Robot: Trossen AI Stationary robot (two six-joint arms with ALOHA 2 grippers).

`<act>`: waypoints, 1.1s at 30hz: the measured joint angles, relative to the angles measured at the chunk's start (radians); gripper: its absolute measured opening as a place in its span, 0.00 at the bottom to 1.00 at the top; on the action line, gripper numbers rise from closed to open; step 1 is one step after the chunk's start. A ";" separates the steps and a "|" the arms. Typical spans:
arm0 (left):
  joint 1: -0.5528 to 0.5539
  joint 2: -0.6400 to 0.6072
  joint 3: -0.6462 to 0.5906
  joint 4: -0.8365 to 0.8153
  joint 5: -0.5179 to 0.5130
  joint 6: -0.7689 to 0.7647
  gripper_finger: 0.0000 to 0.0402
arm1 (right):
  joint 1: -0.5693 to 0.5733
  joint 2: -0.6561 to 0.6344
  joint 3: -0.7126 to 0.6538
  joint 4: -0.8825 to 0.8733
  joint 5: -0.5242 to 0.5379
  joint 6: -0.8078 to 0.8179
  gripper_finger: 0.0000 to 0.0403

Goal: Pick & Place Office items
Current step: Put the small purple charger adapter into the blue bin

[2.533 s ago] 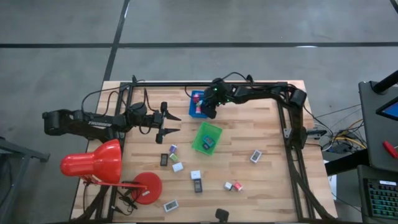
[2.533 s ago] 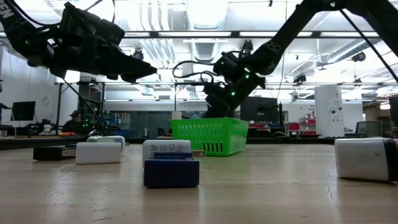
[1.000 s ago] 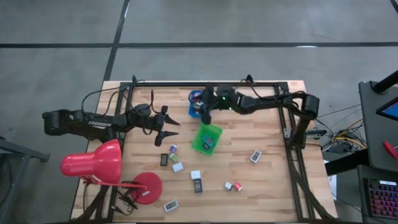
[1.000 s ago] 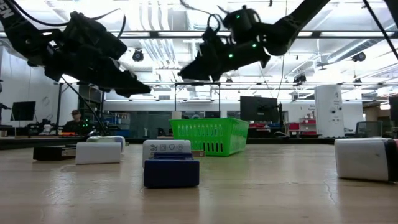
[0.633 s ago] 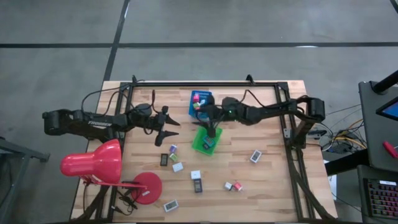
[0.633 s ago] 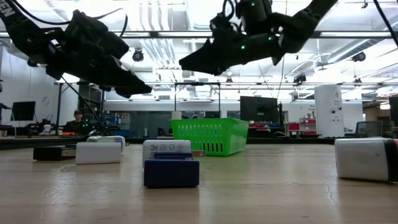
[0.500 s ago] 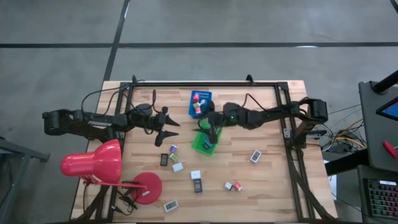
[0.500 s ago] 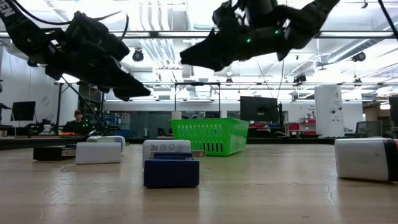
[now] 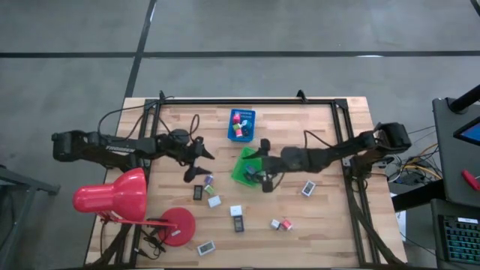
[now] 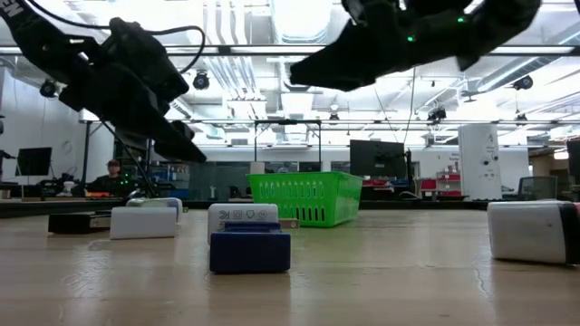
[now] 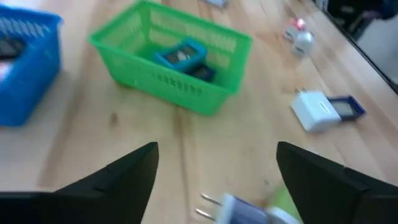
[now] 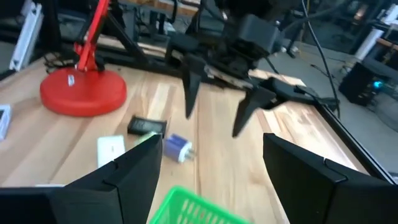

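The office items lie loose on the wooden table: a purple-white piece [image 9: 208, 180], a green one [image 9: 210, 189], dark ones [image 9: 198, 193], white ones [image 9: 214, 201] and a pink-red one [image 9: 286, 224]. A teal piece [image 11: 180, 55] lies in the green tray [image 9: 241, 161], and coloured cubes sit in the blue tray [image 9: 241, 124]. My left gripper [image 9: 196, 163] hangs open above the pieces left of the green tray. My right gripper [image 9: 262, 166] is open in the air over the green tray's right side, pointing left.
A red desk lamp [image 9: 112, 196] with its round base [image 9: 178, 225] stands at the near-left corner. The black frame rail [image 9: 247, 103] runs along the far edge. More pieces lie near the table's near edge [image 9: 205, 247] and to the right [image 9: 308, 187].
My right gripper has swung from over the blue tray toward the table's near edge, and now hangs over the green tray. My left gripper has dipped lower and slightly toward the near edge, over the loose pieces. No piece has moved.
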State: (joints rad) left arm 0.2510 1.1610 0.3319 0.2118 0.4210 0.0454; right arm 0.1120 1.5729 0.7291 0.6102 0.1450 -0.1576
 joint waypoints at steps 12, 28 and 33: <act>-0.097 0.000 0.098 -0.273 -0.092 -0.147 0.84 | 0.158 -0.009 -0.073 0.002 0.236 0.027 0.66; -0.254 0.123 0.268 -0.526 -0.290 -0.522 0.83 | 0.276 -0.009 -0.118 0.000 0.468 0.035 0.66; -0.274 0.246 0.372 -0.644 -0.352 -0.578 0.83 | 0.285 -0.009 -0.130 0.002 0.488 0.035 0.65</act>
State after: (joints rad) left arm -0.0229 1.4066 0.7041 -0.4320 0.0691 -0.5327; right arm 0.3968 1.5639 0.5988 0.6117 0.6331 -0.1230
